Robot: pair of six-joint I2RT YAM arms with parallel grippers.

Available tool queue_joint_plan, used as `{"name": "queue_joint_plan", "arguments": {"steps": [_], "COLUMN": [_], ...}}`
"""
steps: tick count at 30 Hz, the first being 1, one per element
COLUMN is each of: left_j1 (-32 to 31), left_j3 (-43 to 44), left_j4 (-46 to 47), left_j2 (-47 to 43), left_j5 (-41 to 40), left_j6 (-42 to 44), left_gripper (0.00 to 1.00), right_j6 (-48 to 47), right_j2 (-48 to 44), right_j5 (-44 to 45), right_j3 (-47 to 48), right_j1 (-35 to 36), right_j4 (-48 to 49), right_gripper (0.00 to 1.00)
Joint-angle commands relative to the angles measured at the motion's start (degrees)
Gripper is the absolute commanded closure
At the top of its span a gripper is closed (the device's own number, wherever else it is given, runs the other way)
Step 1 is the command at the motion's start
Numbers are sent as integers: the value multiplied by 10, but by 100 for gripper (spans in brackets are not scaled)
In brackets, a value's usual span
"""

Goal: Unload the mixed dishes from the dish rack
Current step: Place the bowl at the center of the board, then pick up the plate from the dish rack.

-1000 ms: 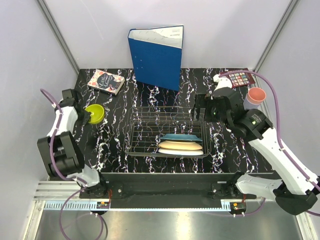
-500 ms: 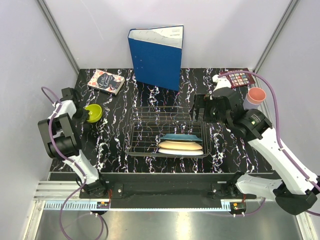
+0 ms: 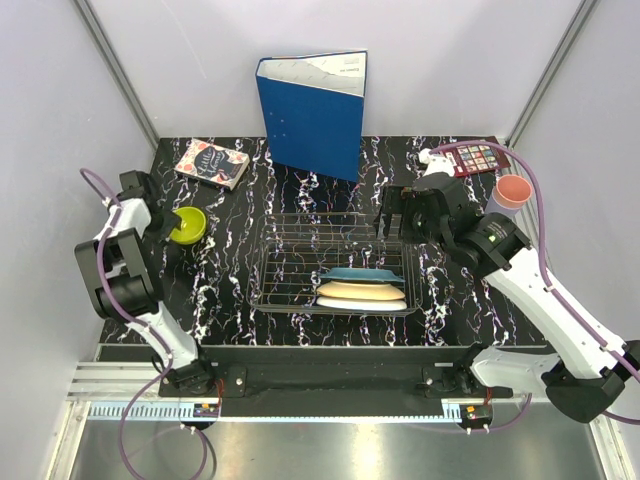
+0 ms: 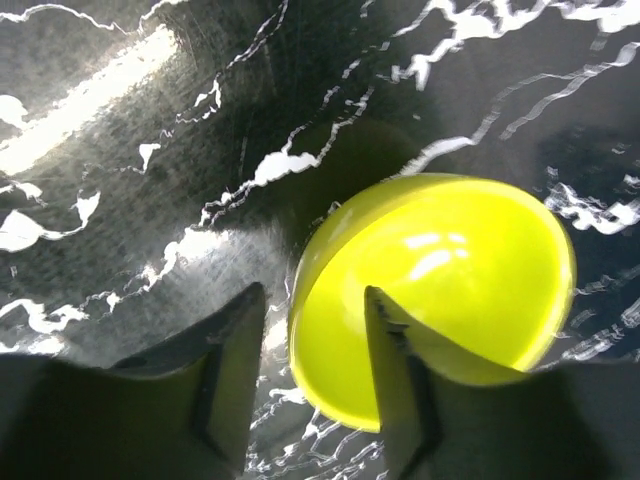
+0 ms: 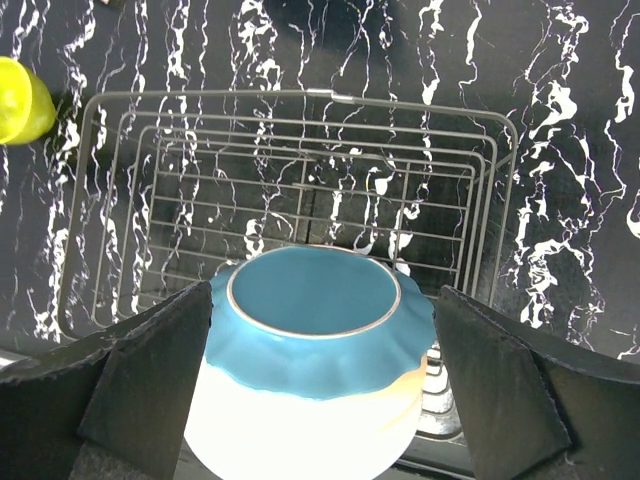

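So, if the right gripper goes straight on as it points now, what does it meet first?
Probably the teal plate, the back one in the rack; depth is unclear.

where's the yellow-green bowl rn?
Top view, left side: the bowl sits left of the rack, in front of the book. The open left gripper straddles its rim.

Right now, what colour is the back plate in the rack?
Teal plate, clearest in right wrist view.

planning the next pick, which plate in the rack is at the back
The teal plate: it stands at the back of the row in the dish rack, with the cream plate and white plate in front.
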Motion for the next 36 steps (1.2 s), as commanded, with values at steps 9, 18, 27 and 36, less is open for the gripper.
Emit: {"name": "queue_joint_plan", "arguments": {"steps": [9, 18, 27, 36], "left_j1": [-135, -475, -621, -652], "left_j3": [-6, -14, -169, -218], "left_j4": [-91, -70, 223, 314], "left_j2": [-289, -383, -460, -458], "left_j5": [-40, -61, 148, 256], "left_j6": [-11, 59, 391, 616], "left_gripper": [1, 1, 1, 4], "right_j6": [-48, -100, -68, -76], "right_j2": [10, -26, -53, -85], "right_j5": [32, 58, 68, 90], "right_j3": [-5, -31, -40, -73], "right_j1": [2, 2, 1, 1], "right_j4": [47, 92, 72, 61], "right_gripper": [0, 1, 0, 0]}}
